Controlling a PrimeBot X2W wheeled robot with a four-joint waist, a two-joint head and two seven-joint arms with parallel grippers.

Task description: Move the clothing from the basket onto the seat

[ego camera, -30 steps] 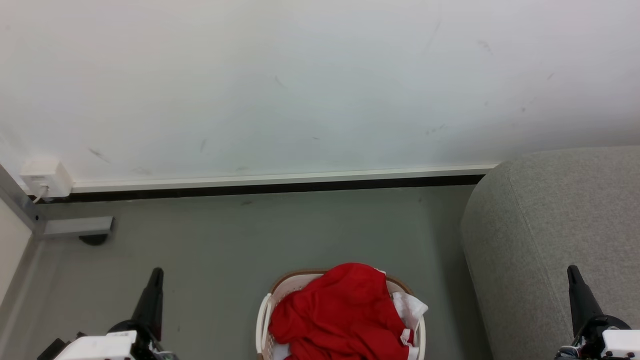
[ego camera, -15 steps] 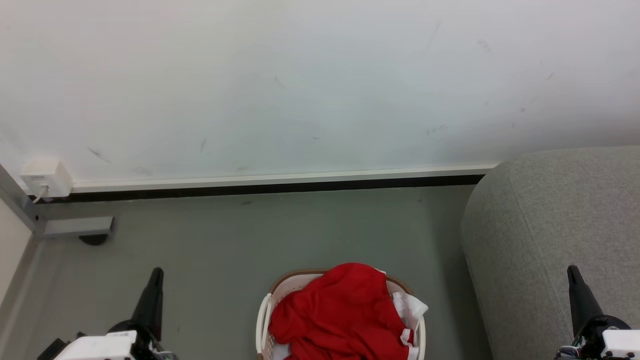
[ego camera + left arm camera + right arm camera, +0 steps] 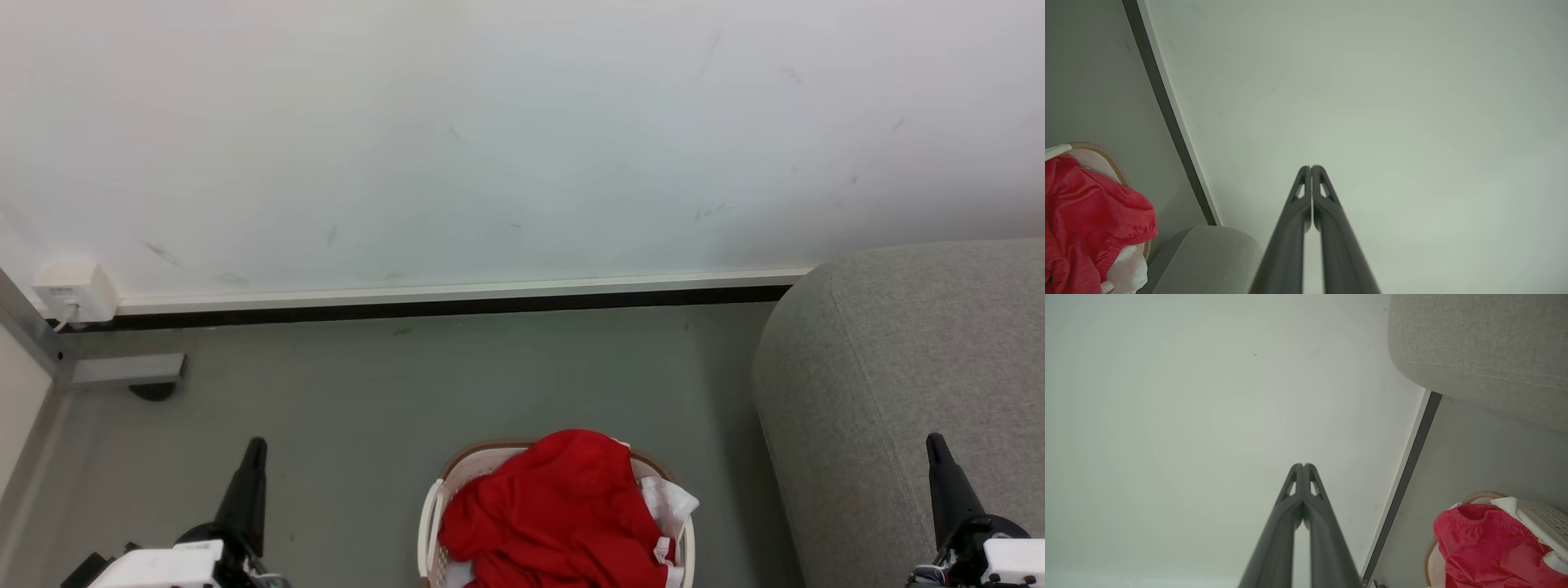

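While both grippers stand with fingers pressed together and nothing between them, we judge that the step in hand is the first reach into the laundry basket [image 3: 428,523]. The left gripper [image 3: 255,447] sits at the lower left of the head view, over the grey floor [image 3: 392,384]; the right gripper [image 3: 936,445] sits at the lower right, against the sofa [image 3: 898,351]. The red clothing [image 3: 555,514] lies heaped in the laundry basket, between the two grippers and well apart from both, its crown above the brown rim, a white fold [image 3: 671,500] draped over the rim on the sofa side. The laundry basket stands on the floor just beside the sofa's rounded end.

To do the reach well, we open the jaws fully before descent, not inside the cloth. We favour the right arm, since it is nearer the sofa. We aim at the raised crown of the heap, come down from above, and close on a thick fold clear of the perforated wall. We lift straight up until the trailing hem is free of the rim, lest the basket tip
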